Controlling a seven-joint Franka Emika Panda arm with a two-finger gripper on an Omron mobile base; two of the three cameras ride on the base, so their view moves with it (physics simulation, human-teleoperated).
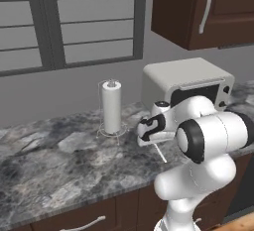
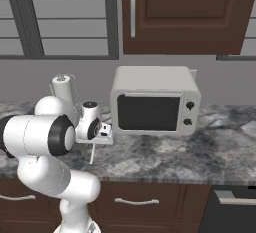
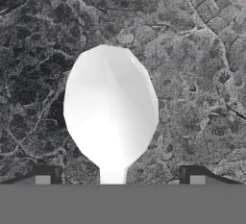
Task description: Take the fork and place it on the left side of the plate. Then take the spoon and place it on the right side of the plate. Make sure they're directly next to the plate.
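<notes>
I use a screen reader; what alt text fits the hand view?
A white spoon bowl lies close below on dark marbled counter, its handle running down between the open tool's two dark fingertips.

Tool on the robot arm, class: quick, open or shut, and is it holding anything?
Tool: open, fingers wide on either side of the spoon, which lies on the counter; not gripped.

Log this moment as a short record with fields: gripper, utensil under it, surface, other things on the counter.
gripper: gripper open, jaws spread wide to either side of the spoon's neck, not closed on it
utensil: spoon, white bowl seen from above; thin handle lying on the counter in the left base view
surface: dark marbled counter
other things: paper towel roll upright on its stand; microwave, door shut
</notes>
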